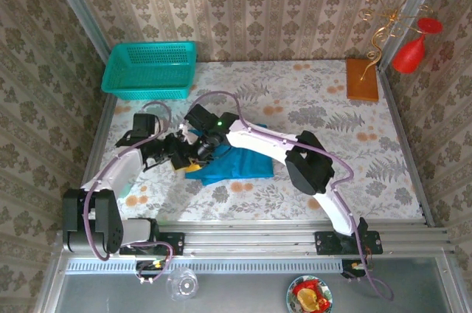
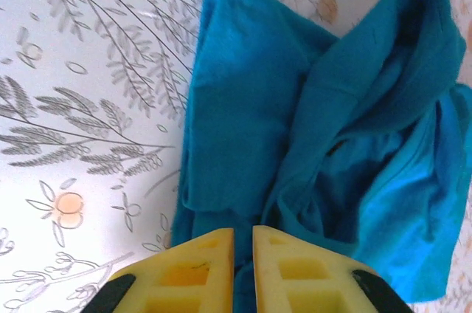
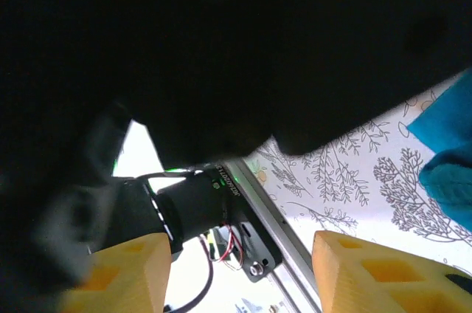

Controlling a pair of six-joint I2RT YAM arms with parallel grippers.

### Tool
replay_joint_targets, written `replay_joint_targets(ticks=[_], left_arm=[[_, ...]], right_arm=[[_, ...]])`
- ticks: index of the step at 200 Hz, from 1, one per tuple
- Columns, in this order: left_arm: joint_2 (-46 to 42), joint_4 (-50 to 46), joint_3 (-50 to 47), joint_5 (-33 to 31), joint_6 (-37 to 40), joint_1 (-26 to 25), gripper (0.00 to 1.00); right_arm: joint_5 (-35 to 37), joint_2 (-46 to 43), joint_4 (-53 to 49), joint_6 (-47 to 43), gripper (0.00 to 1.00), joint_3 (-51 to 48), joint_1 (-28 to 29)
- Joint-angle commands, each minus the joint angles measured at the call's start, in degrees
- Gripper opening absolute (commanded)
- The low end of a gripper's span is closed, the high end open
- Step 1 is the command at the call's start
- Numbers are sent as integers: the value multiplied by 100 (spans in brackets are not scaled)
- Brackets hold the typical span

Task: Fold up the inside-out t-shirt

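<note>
Our left gripper (image 2: 243, 254) is above the t-shirt (image 2: 243, 106) at its nine-o'clock edge; our right gripper (image 3: 243, 269) gapes wide, empty.

Teal cloth t-shirt (image 1: 240, 164) on floral-print table (image 1: 332, 173), left of centre; turquoise plastic mesh basket (image 1: 151, 69) behind it, far-left; orange rectangular slab (image 1: 361, 79) far-right.

Damask wallpaper walls (image 1: 251, 3) w/ floral tabletop (image 1: 310, 99), bright light.
</note>
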Motion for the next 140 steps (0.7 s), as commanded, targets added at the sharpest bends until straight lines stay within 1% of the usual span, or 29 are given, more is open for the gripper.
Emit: replay_joint_targets(ticks=[1, 18, 37, 56, 76, 95, 111, 125, 140], left_arm=[[66, -218, 161, 259, 197, -292, 18], [279, -343, 376, 136, 243, -646, 20], [563, -416, 544, 50, 326, -899, 21], [848, -661, 674, -21, 441, -1005, 21], [960, -816, 588, -15, 568, -1024, 21], [907, -846, 401, -274, 643, -1022, 14], [912, -1005, 334, -803, 722, -1020, 5], [914, -1016, 244, -1250, 742, -978, 2], [936, -923, 160, -1485, 730, -884, 0]], right_arm=[[10, -584, -77, -178, 54, -360, -517], [431, -879, -141, -63, 54, -828, -841], [816, -1165, -151, 81, 54, -1394, -1195], [1041, -1429, -60, 172, 54, -1909, -1488], [1129, -1626, 48, 212, 54, -2318, -1731], [1211, -1661, 0, 158, 54, -2503, -1852], [1368, -1604, -139, 43, 54, -2571, -1889], [1570, -1525, -287, -16, 54, -2647, -1915], [1549, -1438, -243, -16, 54, -2781, -1925]])
